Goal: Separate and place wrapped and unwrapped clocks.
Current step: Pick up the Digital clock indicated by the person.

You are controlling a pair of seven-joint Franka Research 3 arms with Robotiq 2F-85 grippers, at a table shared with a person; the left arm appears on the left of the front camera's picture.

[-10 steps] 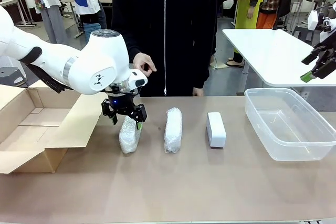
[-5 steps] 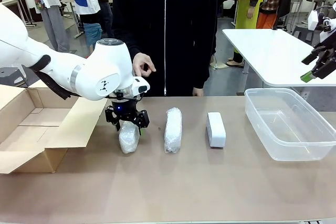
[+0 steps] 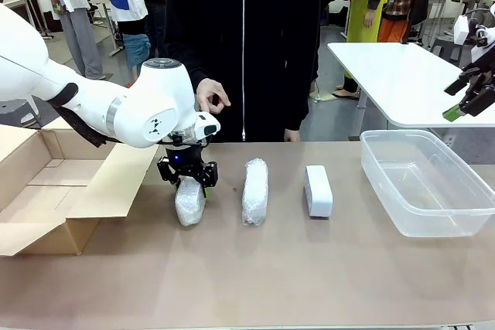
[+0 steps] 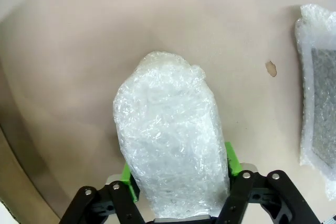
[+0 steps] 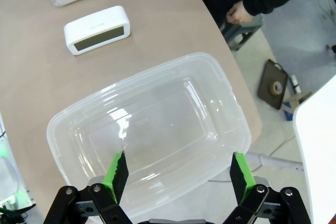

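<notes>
The left arm [image 3: 147, 106] at frame left is glossy white with a grey band. The left gripper [image 3: 188, 179] is black, green-padded.

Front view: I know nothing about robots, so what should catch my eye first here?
The left gripper is down at the table, green pads against both sides of the leftmost bubble-wrapped bundle, in front of a person in black. A second wrapped bundle and a bare white clock lie in a row beside it, toward a clear plastic tub.

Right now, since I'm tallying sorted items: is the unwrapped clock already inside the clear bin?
No, the unwrapped clock lies on the table, outside the clear bin.
</notes>
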